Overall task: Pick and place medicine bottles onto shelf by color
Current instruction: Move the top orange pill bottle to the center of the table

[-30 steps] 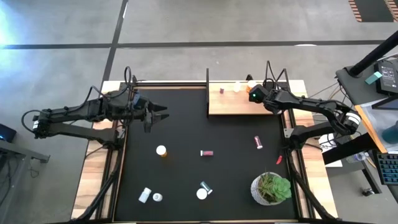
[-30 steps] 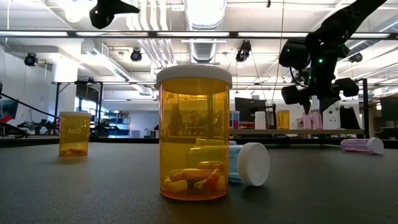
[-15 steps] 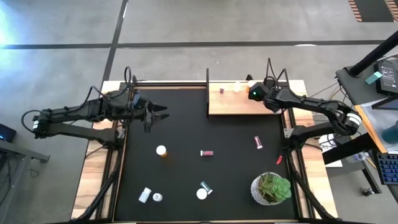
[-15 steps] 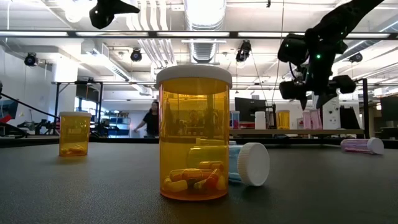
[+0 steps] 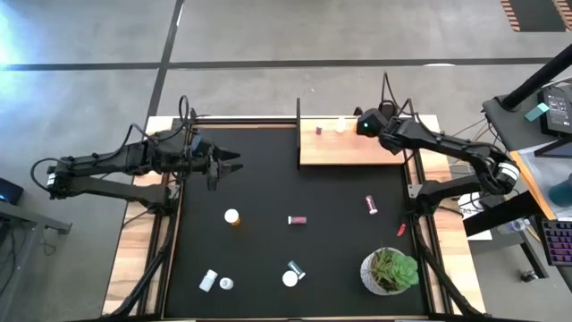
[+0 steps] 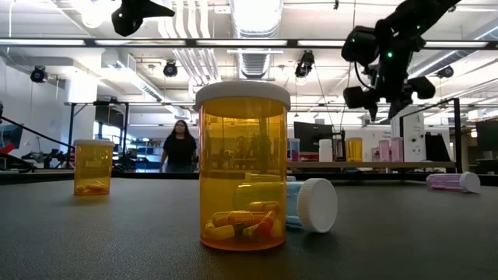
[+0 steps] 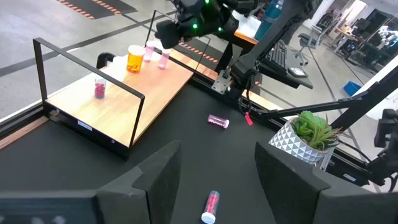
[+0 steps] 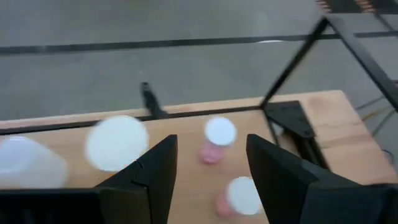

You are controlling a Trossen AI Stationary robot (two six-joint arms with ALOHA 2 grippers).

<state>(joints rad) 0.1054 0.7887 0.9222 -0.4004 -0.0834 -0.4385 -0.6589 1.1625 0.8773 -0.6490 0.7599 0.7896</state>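
The shelf (image 5: 349,150) lies at the mat's far right. On it stand a maroon bottle (image 7: 99,91), a white one (image 7: 106,61), an orange one (image 7: 135,59) and two pink ones (image 8: 217,140) (image 8: 239,196). My right gripper (image 5: 362,123) hangs open above the shelf's far right corner, over the pink bottles, holding nothing. My left gripper (image 5: 234,165) stays open in the air over the mat's left side. Loose on the mat are an upright orange bottle (image 5: 231,216), two lying pink ones (image 5: 298,219) (image 5: 371,205) and others near the front (image 5: 293,273) (image 5: 214,282).
A potted plant (image 5: 390,270) stands at the mat's near right corner, with a small red thing (image 5: 401,230) beside it. Thin black posts (image 7: 87,68) frame the shelf. In the low view a person (image 6: 180,146) walks in the room behind the table.
My right gripper has risen from the bottles at the shelf's far right corner and drawn slightly toward the far edge, its fingers equally far apart throughout. The bottles on the shelf have stayed standing. In the background a person has walked into view.
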